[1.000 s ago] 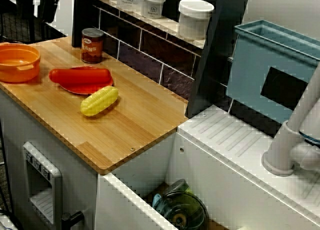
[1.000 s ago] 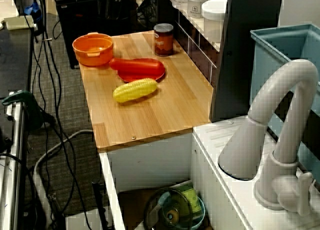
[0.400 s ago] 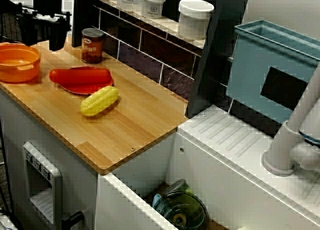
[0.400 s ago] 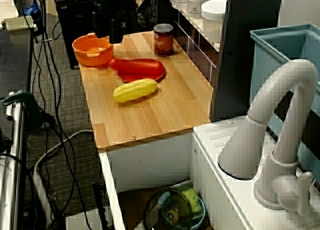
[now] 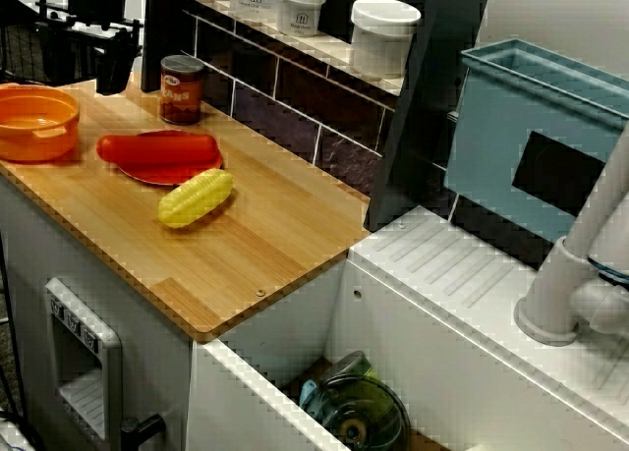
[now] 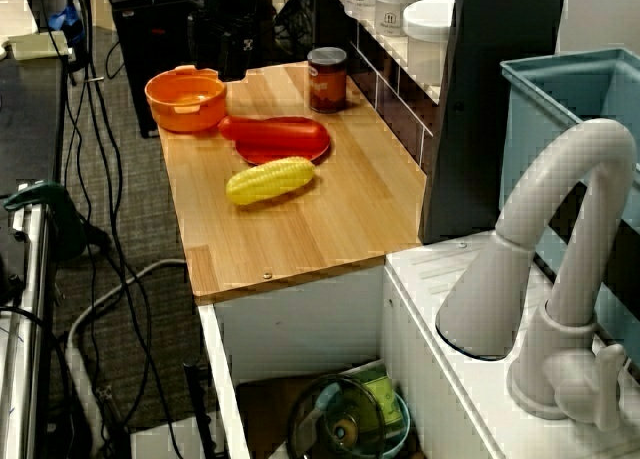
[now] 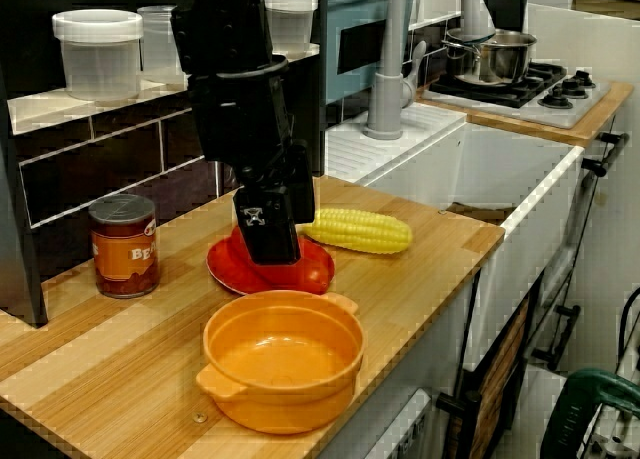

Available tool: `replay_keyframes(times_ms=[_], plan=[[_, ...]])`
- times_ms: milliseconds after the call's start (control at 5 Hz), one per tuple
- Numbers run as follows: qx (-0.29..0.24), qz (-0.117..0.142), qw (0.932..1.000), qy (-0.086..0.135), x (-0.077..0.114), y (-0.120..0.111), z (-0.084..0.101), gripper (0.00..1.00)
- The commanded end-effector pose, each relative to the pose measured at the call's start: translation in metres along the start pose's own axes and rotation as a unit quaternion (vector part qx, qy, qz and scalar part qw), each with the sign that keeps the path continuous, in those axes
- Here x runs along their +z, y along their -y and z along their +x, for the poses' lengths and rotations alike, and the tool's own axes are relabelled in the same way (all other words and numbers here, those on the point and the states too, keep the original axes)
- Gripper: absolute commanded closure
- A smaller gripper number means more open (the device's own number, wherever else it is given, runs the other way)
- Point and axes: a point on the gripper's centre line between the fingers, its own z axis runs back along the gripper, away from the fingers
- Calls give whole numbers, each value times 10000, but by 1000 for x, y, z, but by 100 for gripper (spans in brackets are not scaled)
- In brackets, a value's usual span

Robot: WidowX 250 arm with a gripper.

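One hand [image 7: 270, 244], one bowl [image 7: 283, 364], one corn [image 7: 358, 230]

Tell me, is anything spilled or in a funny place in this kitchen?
Nothing is spilled or knocked over. The only odd bits: a glass lid sits tilted down in the sink, and the corn lies on the bare counter, not on the red plate.
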Motion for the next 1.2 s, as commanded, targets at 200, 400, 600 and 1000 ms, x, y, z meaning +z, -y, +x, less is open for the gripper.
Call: replay_keyframes(times_ms=[200, 400, 600, 1000], plan=[[-50, -140, 9998, 132, 17, -33, 7, 0], [-25, -108, 9998, 157, 13, -34, 7, 0], [51, -70, 9997, 230, 7, -34, 6, 0], [404, -164, 9982, 408, -5, -32, 8, 0]])
